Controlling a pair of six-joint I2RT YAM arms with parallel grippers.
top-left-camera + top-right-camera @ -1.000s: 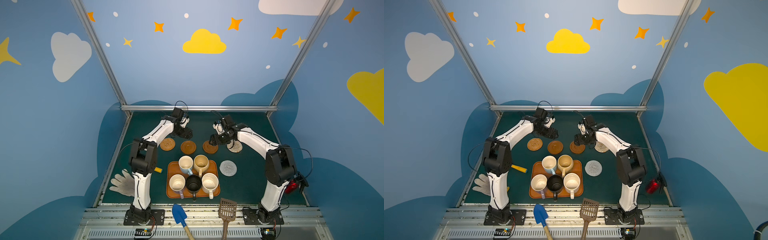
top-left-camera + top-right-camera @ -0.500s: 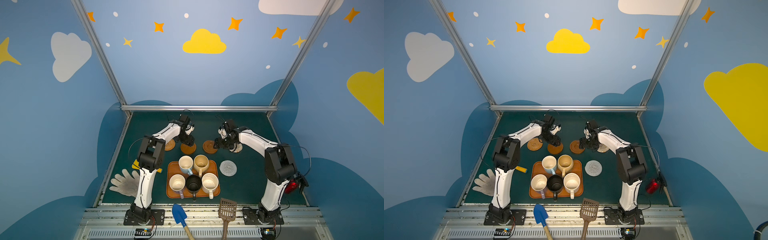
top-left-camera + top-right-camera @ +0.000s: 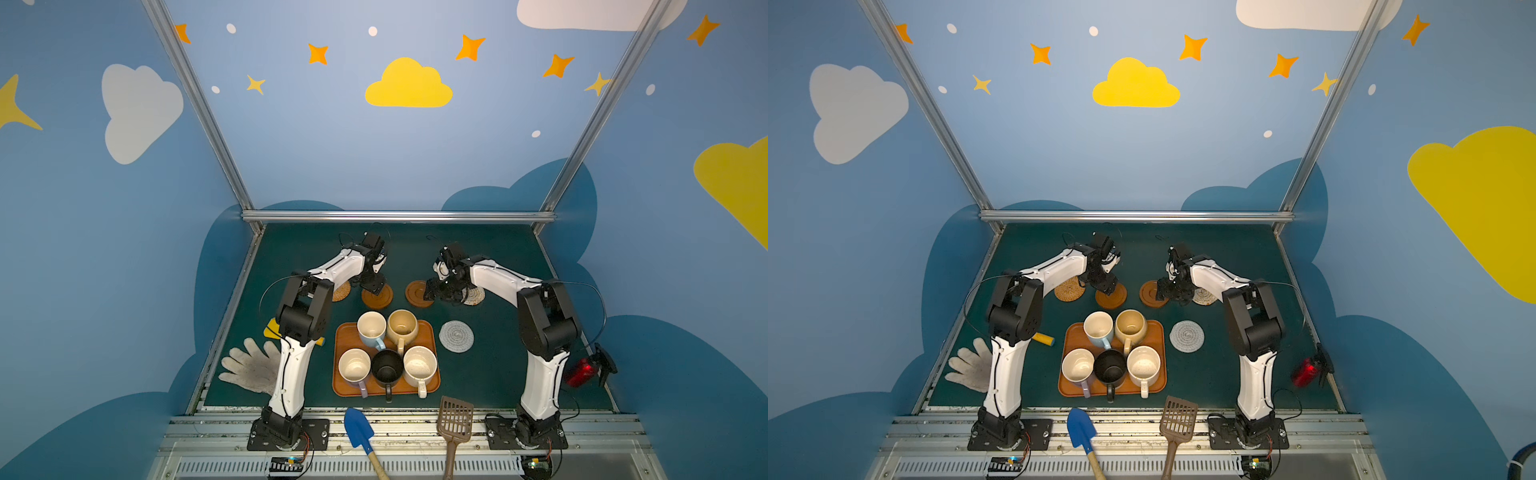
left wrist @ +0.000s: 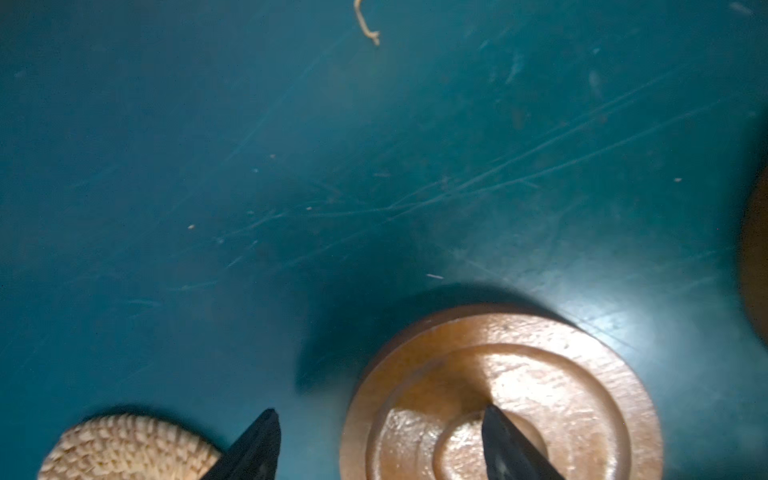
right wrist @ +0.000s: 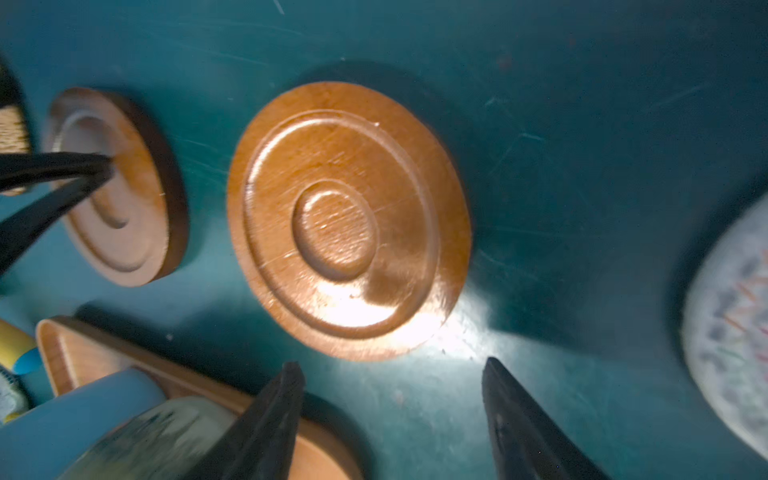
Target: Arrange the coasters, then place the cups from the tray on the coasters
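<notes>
We see the tray (image 3: 344, 338) low in the centre of both top views, on the green table (image 3: 498, 374). All five cups stand on it: the light blue cup (image 3: 371, 326) and the tan-yellow cup (image 3: 402, 325) along its upper edge, and the lavender cup (image 3: 354, 365), the black cup (image 3: 387, 366) and the speckled cup (image 3: 419, 363) along its lower one. Just above the tray four coasters lie in a row, left to right: the woven coaster (image 3: 343, 293), the left wooden coaster (image 3: 380, 299), the right wooden coaster (image 3: 415, 293) and the rope coaster (image 3: 476, 296), which the right arm partly hides. The grey-white coaster (image 3: 456, 336) lies alone to the right of the tray. The left gripper (image 4: 380, 411) stands spread over the left wooden coaster, with one tip at its centre and the other off its rim, toward the woven coaster; it pinches nothing. The right gripper (image 5: 390, 363) is spread too and empty, its tips just short of the right wooden coaster's rim.
</notes>
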